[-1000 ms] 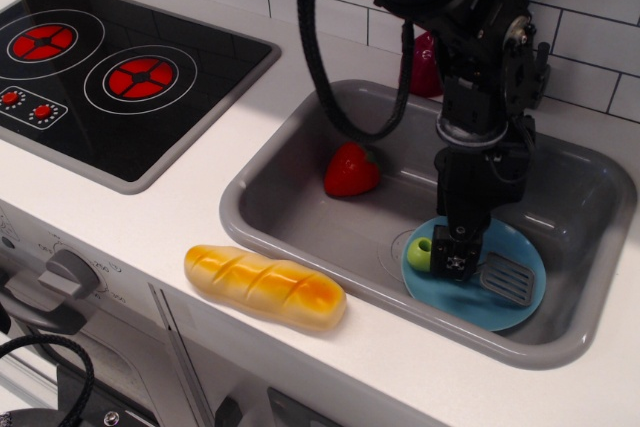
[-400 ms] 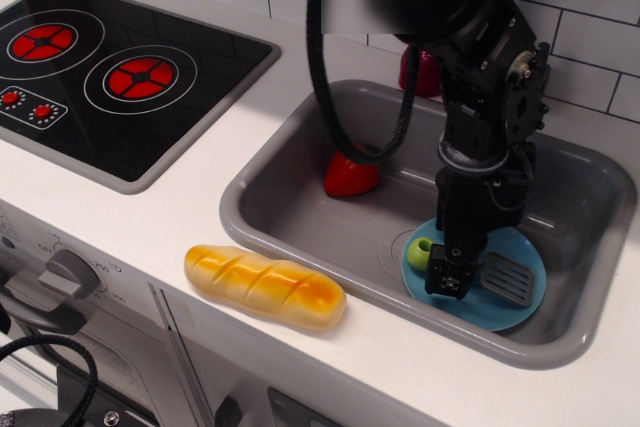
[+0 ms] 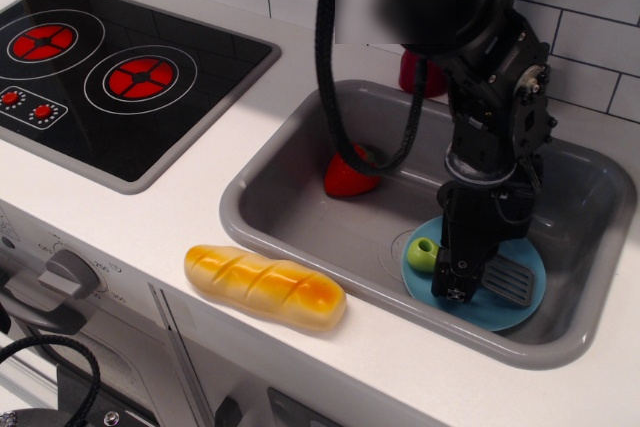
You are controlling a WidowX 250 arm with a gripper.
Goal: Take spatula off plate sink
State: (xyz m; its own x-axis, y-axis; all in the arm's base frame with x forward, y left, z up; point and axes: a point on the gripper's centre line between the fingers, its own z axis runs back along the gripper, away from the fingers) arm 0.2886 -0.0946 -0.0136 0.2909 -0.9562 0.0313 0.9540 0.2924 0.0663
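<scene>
Lime-green handle and grey slotted blade identify the spatula [image 3: 480, 269], which is lying flat across the plate [image 3: 500, 309] in the near right part of the sink [image 3: 290, 212]. Its handle end is pointing toward the drain mark and its blade is resting toward the plate's right side. The gripper [image 3: 453, 287] is standing directly over the middle of the spatula, hiding the neck between handle and blade. Whether the jaws are apart, together or already clamped on the handle cannot be told, since the gripper body is blocking that spot. Judging by this placement, the arm is lining up on the narrow middle of the tool, where a grasp would balance the handle against the blade.

Surrounding the plate, the basin floor is offering bare grey surface toward the left and rear, which looks suitable as a set-down area. A red strawberry [image 3: 348, 177] is lying near the sink's left rear, partly hidden behind a black cable [image 3: 335, 97] that is hanging from the arm. A dark red object [image 3: 412, 72] is sitting on the counter behind the sink, mostly hidden. A bread loaf [image 3: 264, 286] is lying on the front counter, and a black stovetop [image 3: 110, 72] is occupying the left, both well apart from the work. The plate's slight rim and the looping cable are the likeliest obstructions.
</scene>
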